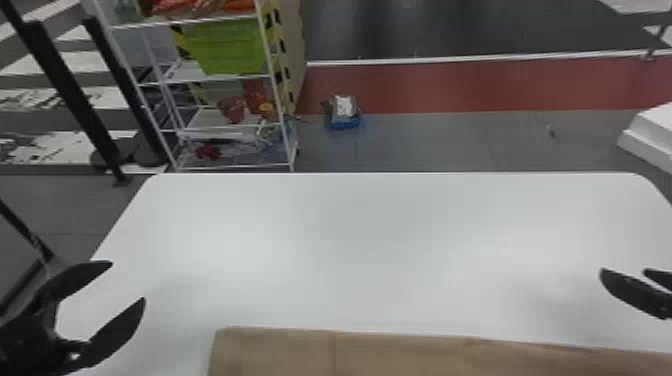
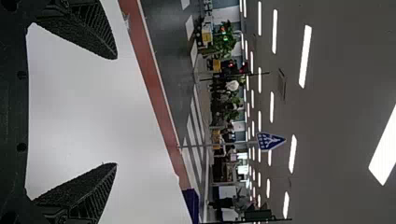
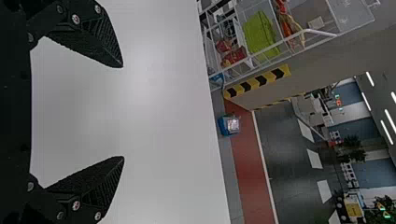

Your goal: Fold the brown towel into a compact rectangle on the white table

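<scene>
The brown towel (image 1: 400, 353) lies spread along the near side of the white table (image 1: 370, 240), running out of the head view's bottom edge, with a vertical crease left of its middle. My left gripper (image 1: 128, 281) is over the table's left side, left of the towel, its fingers wide apart with nothing between them. Above the table's right side, beyond the towel's far edge, is my right gripper (image 1: 622, 270), partly cut off by the head view's edge. In the wrist views, the left gripper (image 2: 116, 111) and the right gripper (image 3: 123, 112) both stand open over white tabletop.
Past the table's far edge stands a white wire shelf (image 1: 230, 127) with a green bin (image 1: 225, 47). A small blue container (image 1: 344, 112) is on the floor behind the table. Black posts (image 1: 70, 95) rise at the far left.
</scene>
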Motion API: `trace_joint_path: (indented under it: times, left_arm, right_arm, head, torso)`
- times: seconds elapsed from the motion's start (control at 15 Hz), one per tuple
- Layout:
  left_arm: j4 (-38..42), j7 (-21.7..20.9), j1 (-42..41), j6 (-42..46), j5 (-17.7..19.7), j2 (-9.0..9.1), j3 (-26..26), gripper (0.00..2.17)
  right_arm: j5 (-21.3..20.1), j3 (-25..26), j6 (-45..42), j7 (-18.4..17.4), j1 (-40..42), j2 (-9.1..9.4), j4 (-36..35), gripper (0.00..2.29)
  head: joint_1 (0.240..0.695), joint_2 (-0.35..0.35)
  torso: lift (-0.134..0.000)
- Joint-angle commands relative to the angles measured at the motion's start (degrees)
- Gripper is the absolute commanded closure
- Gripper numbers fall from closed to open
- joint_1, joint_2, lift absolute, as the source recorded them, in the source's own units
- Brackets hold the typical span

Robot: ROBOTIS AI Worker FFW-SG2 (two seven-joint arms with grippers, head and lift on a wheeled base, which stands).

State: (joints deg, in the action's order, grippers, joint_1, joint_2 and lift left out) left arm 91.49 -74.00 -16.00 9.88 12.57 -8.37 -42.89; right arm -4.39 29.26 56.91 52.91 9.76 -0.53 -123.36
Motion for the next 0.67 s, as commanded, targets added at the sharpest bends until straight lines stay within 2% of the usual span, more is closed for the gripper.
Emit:
trace_joint_path:
  times: [0.0,0.6]
  left_arm:
    - [0.0,0.0,0.0,0.0,0.0,-0.07,0.0,0.06]
    - [0.1,0.0,0.0,0.0,0.0,0.02,0.0,0.06]
  right_arm:
    - [0.0,-0.1,0.0,0.0,0.0,0.0,0.0,0.2]
    - [0.0,0.0,0.0,0.0,0.0,0.0,0.0,0.2]
  head:
    - [0.695,0.125]
    - [0.695,0.125]
  torso:
    - [-0.124]
    - [-0.124]
